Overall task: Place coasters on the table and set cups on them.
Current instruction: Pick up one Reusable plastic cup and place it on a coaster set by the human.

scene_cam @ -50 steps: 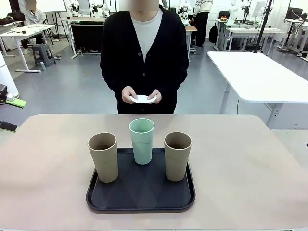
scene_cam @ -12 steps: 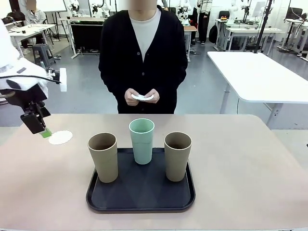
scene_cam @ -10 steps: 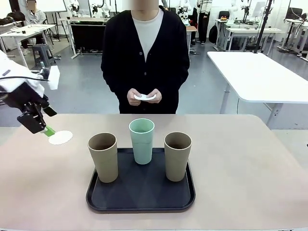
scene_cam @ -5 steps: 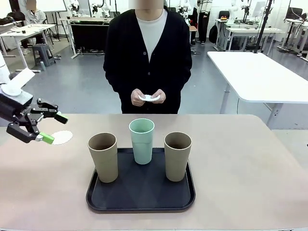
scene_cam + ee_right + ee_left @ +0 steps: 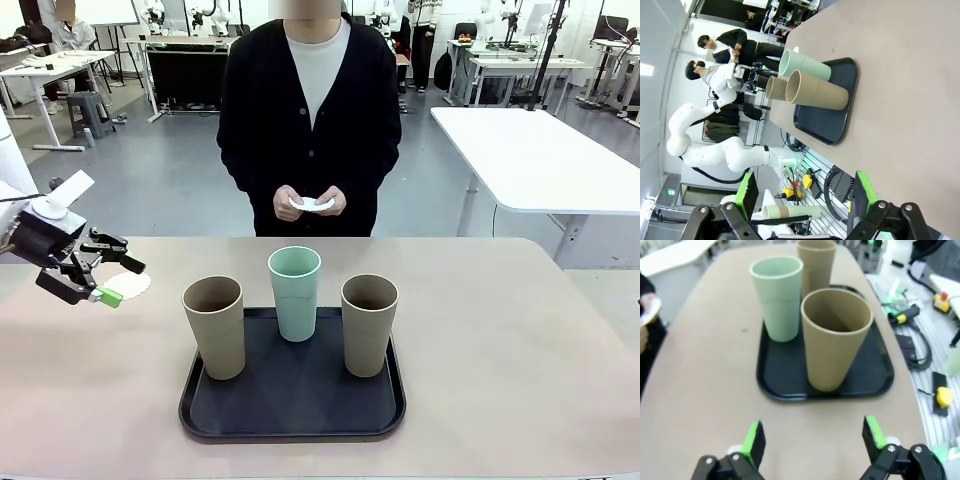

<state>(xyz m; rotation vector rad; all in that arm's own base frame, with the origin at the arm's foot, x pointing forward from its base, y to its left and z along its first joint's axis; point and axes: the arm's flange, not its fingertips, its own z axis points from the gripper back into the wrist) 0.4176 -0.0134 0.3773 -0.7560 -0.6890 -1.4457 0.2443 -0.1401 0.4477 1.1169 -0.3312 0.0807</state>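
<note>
White coaster [image 5: 132, 286] lies flat just beside the spread left jaws.

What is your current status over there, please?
Left gripper open near one coaster on table. Right gripper open, empty. Three cups on tray; person's hands hold more coasters. Nothing obstructing.

A black tray [image 5: 292, 400] with round corners lies flat. Behind the tray stands a person [image 5: 305, 150] in a black cardigan [image 5: 255, 110] over a white shirt [image 5: 318, 60]. Farther back, to the right of the tray, a big white surface [image 5: 540, 160] stands on the grey floor [image 5: 170, 190].
</note>
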